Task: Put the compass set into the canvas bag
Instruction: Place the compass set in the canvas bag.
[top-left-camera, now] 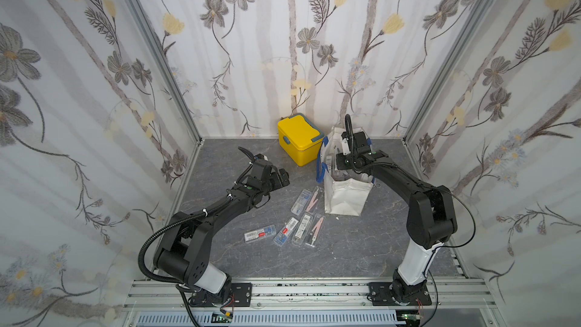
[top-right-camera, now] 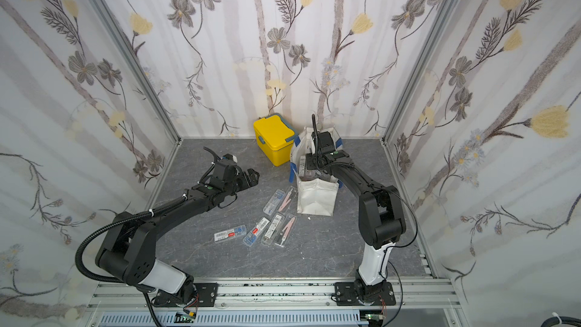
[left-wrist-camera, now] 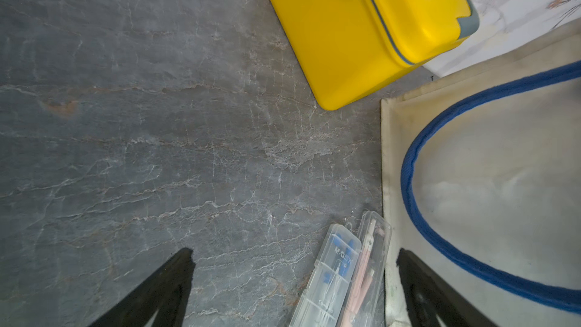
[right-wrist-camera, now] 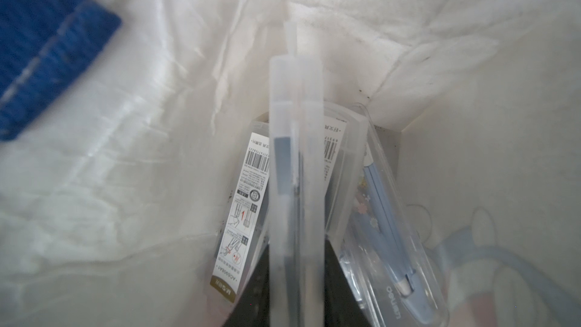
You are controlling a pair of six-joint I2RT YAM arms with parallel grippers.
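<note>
right gripper (right-wrist-camera: 297, 248) clasps a compass set (right-wrist-camera: 297, 121) inside the canvas bag (right-wrist-camera: 440, 42): release low, then lift straight out; left gripper (left-wrist-camera: 295, 250) splayed wide beside the bag

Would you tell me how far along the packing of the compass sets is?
Done: a labelled case and a blue-compass case already lie inside the canvas bag. In hand: the right gripper has its jaws on a clear case inside it. Left: six cases lie on the table beside the bag.
</note>
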